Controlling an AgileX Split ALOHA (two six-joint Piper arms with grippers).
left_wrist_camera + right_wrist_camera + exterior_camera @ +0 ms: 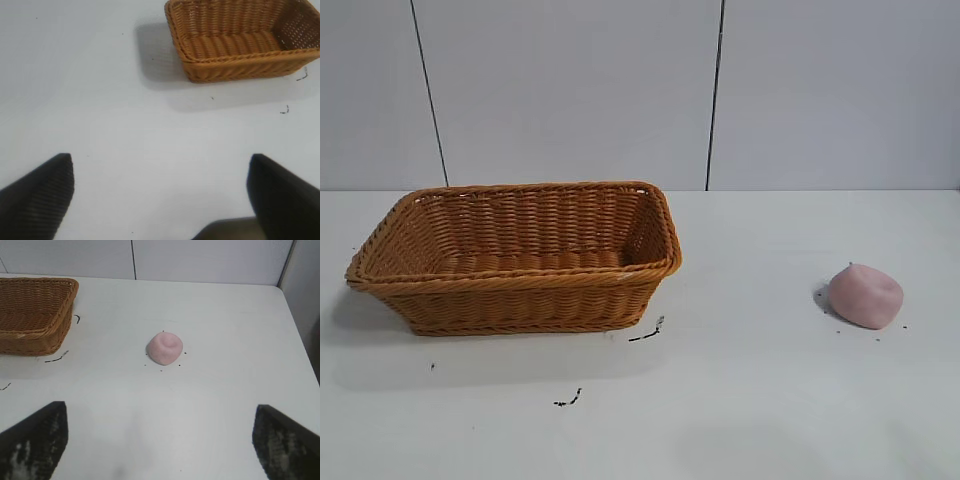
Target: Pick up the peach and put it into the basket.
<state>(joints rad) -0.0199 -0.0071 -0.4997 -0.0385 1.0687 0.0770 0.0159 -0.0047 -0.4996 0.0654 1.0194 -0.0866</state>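
Right now my right gripper [159, 440] hangs spread wide and empty at the frame's bottom, aimed at the peach [164, 348] lying mid-frame on the table [230, 390]. Farther off, upper left, the basket [35, 335] waits, well apart. My left gripper [160, 195] idles, likewise spread.

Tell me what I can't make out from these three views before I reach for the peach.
- Basket: near inner wall hidden by its own rim in the exterior view; cut off by the frame edge in both wrist views.
- Peach: underside hidden; absent from the left wrist view.
- Left gripper, right gripper: only fingertips show at the frame's bottom; neither arm appears in the exterior view.
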